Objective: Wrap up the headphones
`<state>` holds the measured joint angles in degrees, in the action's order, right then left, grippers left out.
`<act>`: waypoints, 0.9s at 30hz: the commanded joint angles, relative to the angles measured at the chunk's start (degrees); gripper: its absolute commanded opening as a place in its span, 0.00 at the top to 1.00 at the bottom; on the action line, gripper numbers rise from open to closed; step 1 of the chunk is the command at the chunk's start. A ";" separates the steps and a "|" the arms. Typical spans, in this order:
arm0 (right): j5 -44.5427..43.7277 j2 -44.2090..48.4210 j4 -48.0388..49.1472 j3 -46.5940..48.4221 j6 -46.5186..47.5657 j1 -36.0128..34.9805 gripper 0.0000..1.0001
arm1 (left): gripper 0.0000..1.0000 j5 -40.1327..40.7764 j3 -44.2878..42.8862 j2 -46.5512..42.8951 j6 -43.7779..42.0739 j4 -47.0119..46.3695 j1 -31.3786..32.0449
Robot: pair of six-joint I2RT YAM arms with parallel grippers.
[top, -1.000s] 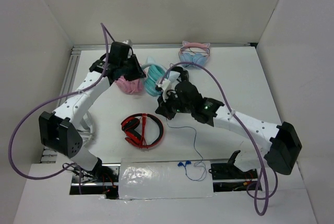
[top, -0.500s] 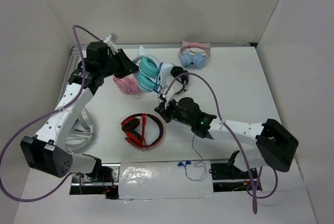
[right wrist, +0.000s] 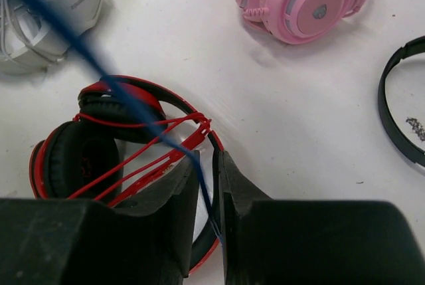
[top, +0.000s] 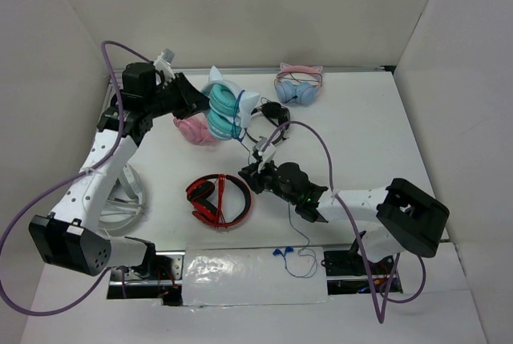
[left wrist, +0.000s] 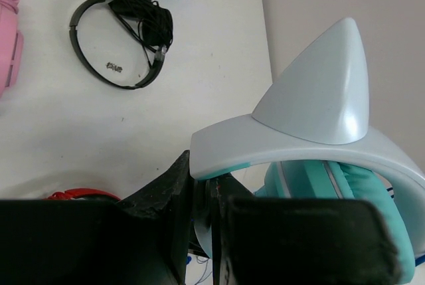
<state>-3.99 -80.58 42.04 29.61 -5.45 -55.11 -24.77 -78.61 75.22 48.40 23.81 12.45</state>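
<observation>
The teal headphones (top: 224,107) with a white headband (left wrist: 299,145) and cat ears hang above the table at the back left. My left gripper (top: 196,102) is shut on the headband, whose edge is pinched between the fingers in the left wrist view (left wrist: 202,198). The thin blue cable (right wrist: 133,109) runs down from them and passes between the jaws of my right gripper (right wrist: 209,172), which stand slightly apart around it. The right gripper (top: 248,176) hovers over the red headphones. The cable (top: 298,228) trails on to the table's front edge.
Red headphones (top: 218,200) lie at the centre front. A pink pair (top: 195,129) sits under the lifted headphones, a light-blue pair with pink ears (top: 298,87) at the back, a black headset (top: 272,115) beside them, and white headphones (top: 124,196) at the left.
The left arm has swung the headphones up and tilted them. The right gripper has moved down, farther from the headphones along the cable, and its jaws have loosened from shut to slightly apart.
</observation>
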 commanded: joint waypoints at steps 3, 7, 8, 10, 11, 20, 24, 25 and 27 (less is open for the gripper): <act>-4.09 -1.78 8.39 -0.68 -2.45 -0.87 0.73 | 1.00 -6.86 -4.36 -1.57 2.84 -6.58 -1.63; -5.24 -4.58 12.71 -2.45 -3.86 -0.87 0.63 | 1.00 -10.03 -5.76 -1.74 3.89 -7.64 -2.60; -5.59 -4.94 12.54 -2.19 -4.04 -0.87 0.63 | 1.00 -10.12 -6.03 -1.57 3.98 -7.64 -2.60; -5.94 -5.82 13.24 -2.53 -4.13 -0.87 0.64 | 1.00 -11.42 -7.43 -1.39 4.16 -7.29 -3.04; -5.86 -6.17 13.68 -2.80 -4.04 -0.79 0.66 | 1.00 -12.22 -7.70 -1.39 4.16 -7.46 -3.13; -2.53 -6.17 14.30 -3.59 -6.32 3.08 1.00 | 1.00 -20.92 -7.18 -5.43 3.10 -9.22 -4.45; 3.72 -7.58 13.42 -3.15 -8.69 8.42 1.00 | 1.00 -24.70 -5.33 -7.19 2.75 -10.71 -5.06; 5.20 -8.10 13.50 -3.15 -9.22 9.14 1.00 | 1.00 -25.06 -4.98 -7.28 3.01 -10.80 -5.15; 8.03 -8.46 12.98 -2.98 -10.54 11.33 1.00 | 1.00 -25.67 -3.66 -7.72 3.37 -12.20 -5.15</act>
<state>0.05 -87.50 54.26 26.65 -13.58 -46.33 -44.27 -82.52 69.80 48.58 17.67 7.68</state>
